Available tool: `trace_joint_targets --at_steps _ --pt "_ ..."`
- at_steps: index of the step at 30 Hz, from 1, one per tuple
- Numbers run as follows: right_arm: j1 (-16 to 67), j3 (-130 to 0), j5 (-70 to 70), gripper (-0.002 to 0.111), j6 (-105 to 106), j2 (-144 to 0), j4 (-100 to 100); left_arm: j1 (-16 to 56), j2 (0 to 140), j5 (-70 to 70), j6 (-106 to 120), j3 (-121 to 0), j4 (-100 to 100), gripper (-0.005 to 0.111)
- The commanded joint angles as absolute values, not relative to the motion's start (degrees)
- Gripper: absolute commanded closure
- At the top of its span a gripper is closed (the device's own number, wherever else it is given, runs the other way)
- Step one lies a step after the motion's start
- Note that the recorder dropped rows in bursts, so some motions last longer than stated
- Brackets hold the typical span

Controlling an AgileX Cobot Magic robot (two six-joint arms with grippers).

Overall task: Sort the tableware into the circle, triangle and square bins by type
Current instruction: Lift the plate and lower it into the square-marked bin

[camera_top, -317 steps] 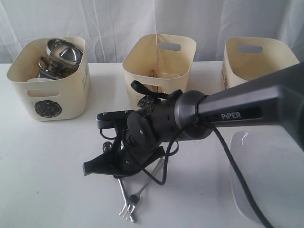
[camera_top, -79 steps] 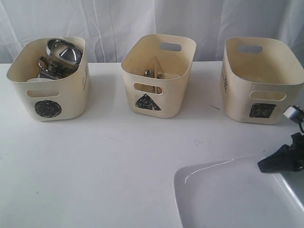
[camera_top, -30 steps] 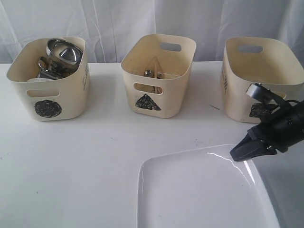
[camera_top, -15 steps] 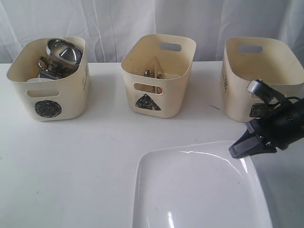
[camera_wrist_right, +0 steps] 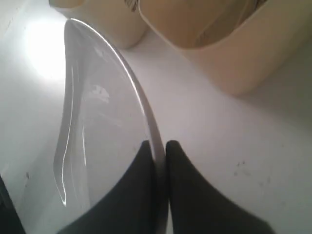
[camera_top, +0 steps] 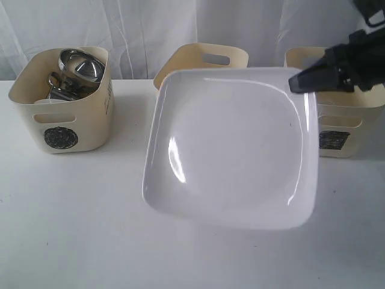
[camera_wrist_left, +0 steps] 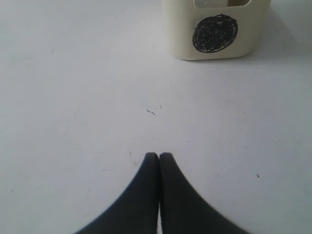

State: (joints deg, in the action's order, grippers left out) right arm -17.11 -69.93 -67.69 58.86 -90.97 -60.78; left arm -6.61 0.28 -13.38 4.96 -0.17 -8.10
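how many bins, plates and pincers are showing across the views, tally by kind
cream bins: 3 (circle bin, middle bin with its mark hidden behind the plate, square bin)
white square plate: 1
pincers: 2 (right pincer shut on the plate's rim, left pincer shut and empty)
total: 6
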Motion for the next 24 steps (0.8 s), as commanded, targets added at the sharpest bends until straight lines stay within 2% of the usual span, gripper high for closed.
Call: trace_joint_targets --at_steps 1,13,24 --pt "-19.3 -76.7 -67.5 0.108 55.2 -90.2 -66.7 -6.7 0.0 -13.2 4.9 0.0 -8.5 0.106" --pt "-34.0 -89.7 -62.3 0.108 48.7 -90.4 -68.3 -6.7 0.0 -13.2 4.9 0.0 -8.5 0.106" --pt "-36.1 -91.5 -42.5 0.108 50.4 -91.4 -68.6 -6.7 0.0 -13.3 4.9 0.0 -8.5 0.106"
